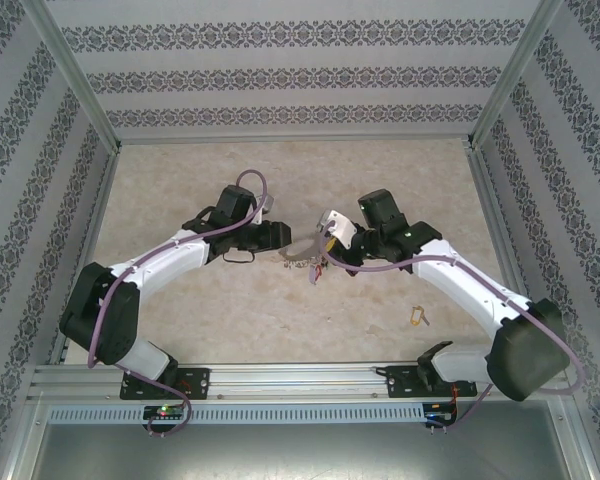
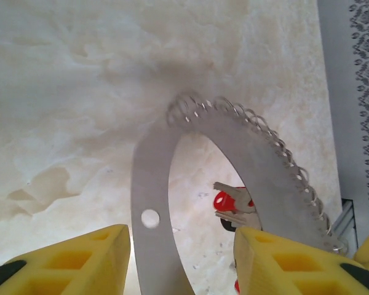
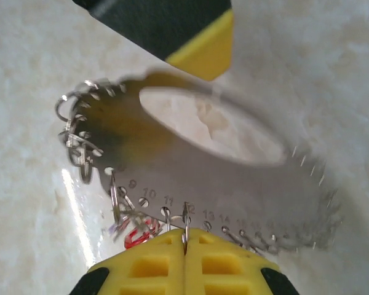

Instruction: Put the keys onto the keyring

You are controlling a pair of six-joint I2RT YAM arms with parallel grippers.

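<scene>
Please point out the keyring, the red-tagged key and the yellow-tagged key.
keyring [image 2: 258, 153]: left wrist view, on its flat band.
red-tagged key [image 2: 221, 200]: left wrist view, on the red tag.
yellow-tagged key [image 1: 417, 316]: top external view, on the tag.

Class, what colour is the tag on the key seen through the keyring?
Red tag; left wrist view.

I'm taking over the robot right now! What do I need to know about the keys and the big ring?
The left gripper is open, fingers either side of the keyring band.
The right gripper is shut on the keyring's rim, holding it.
Done: a red-tagged key sits by the rim; I can't tell if it's hooked on.
Left to do: a yellow-tagged key lies loose on the table near the right arm and needs hooking on.
</scene>
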